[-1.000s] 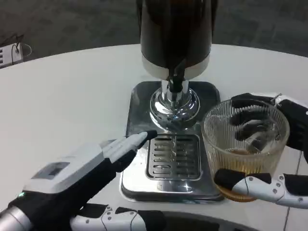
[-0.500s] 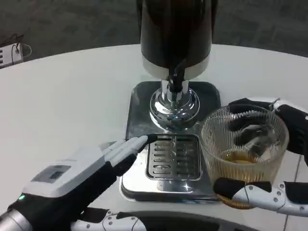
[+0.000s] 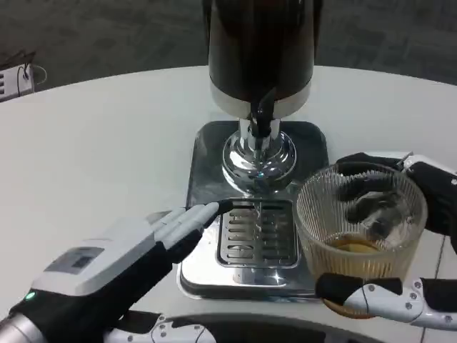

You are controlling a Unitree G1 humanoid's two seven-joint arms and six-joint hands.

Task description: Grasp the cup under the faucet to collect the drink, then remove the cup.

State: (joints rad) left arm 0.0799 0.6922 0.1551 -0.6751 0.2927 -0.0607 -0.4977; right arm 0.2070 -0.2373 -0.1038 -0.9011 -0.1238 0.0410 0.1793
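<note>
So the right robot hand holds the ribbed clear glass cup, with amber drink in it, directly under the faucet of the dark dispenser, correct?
Not quite. In the head view the right robot hand does hold the ribbed clear glass cup with amber drink, but to the right of the faucet of the dark dispenser, beside the steel drip tray, not under it.

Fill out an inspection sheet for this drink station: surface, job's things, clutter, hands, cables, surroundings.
Surface: white table, round-edged, no spills seen.
Job's things: ribbed glass cup with amber drink in the bottom, right of the drip grate, not under the faucet; dark dispenser on a steel tray.
Clutter: nothing seen.
Hands: right hand grips the cup, fingers behind and in front; left hand holds nothing, fingertips at the grate's left edge.
Cables: a white power strip with a cord at far left, off the table.
Surroundings: dark floor beyond the table.
</note>
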